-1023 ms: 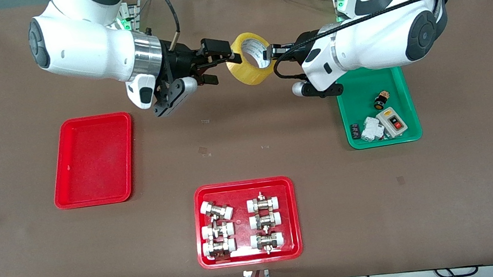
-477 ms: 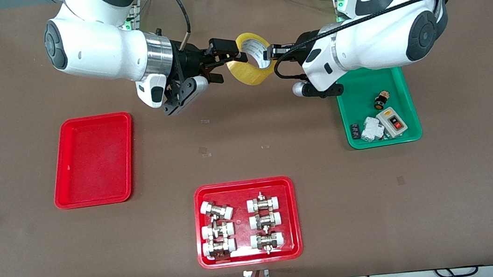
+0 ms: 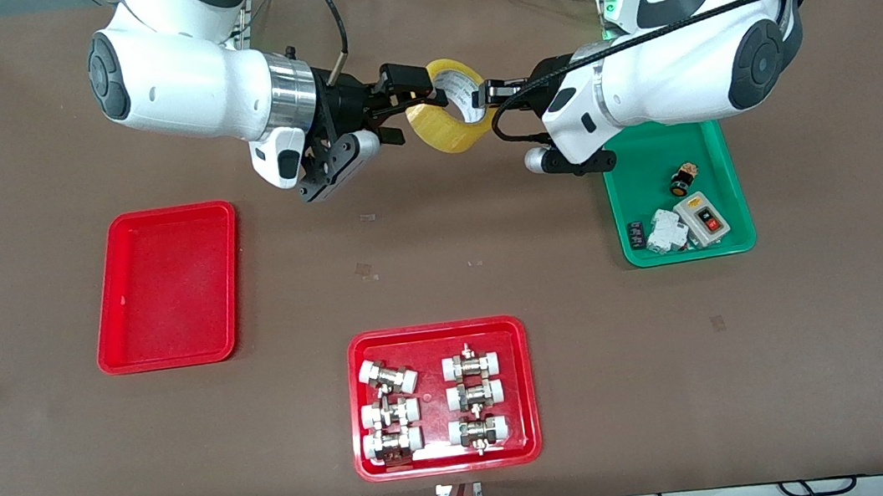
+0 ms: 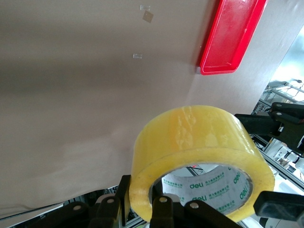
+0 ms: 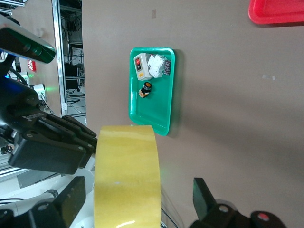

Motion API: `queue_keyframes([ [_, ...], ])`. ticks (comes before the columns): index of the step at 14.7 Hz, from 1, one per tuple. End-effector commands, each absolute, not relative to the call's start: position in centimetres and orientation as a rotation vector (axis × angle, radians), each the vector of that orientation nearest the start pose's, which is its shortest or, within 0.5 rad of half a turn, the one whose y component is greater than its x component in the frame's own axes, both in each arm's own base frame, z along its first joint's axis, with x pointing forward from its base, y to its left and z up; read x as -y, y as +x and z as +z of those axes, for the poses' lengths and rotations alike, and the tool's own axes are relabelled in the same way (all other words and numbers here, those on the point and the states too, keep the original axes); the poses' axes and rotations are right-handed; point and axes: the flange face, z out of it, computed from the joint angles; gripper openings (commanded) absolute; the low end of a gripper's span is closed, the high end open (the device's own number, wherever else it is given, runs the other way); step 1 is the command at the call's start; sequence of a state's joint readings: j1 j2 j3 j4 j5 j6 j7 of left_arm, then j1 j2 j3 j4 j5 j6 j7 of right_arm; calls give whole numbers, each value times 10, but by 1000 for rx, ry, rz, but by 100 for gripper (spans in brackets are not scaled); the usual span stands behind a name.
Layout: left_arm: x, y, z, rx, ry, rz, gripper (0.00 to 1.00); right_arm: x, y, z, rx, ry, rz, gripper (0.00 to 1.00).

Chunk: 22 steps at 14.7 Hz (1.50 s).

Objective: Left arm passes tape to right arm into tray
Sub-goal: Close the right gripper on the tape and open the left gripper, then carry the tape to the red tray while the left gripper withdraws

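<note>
Right gripper [image 3: 414, 108] has slid in over the last second and now straddles the packing tape [image 3: 451, 108], fingers spread wide, upper middle of the frame. Left gripper [image 3: 483, 96] clamped on it midair. Handover looks imminent, red tray [image 3: 167, 287] waiting lower left

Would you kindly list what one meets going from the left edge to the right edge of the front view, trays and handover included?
Plain red tray → right claw, open around the tape → tape → left claw, shut on the tape → green tray.
</note>
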<state>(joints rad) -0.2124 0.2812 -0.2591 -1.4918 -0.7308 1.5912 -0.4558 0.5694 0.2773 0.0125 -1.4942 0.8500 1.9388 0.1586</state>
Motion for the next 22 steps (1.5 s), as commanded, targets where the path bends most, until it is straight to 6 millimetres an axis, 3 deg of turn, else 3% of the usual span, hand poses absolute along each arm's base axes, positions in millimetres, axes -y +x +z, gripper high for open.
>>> queue_keyframes([
  [1,330,542,542,-74,2406,-643,5,-411,531,555,205,-2316,177,96],
  [5,330,542,542,-73,2405,-640,5,-410,531,555,205,-2316,177,47],
  [7,330,542,543,-71,2405,-640,5,-409,532,555,207,-2315,174,32],
  [12,330,542,542,-74,2405,-643,5,-408,533,555,213,-2316,168,26],
  [13,329,542,544,-79,2406,-642,16,-407,534,555,213,-2316,167,26],
  [14,328,541,543,-78,2407,-652,38,-407,534,555,213,-2316,167,26],
  [15,325,542,542,-77,2410,-657,95,-407,534,555,213,-2316,167,26],
  [16,323,543,543,-70,2417,-649,100,-407,534,554,215,-2318,166,26],
  [19,316,545,545,-69,2429,-640,100,-406,534,553,214,-2322,167,26],
  [22,291,550,548,-9,2533,-561,100,-401,541,538,188,-2336,194,26],
])
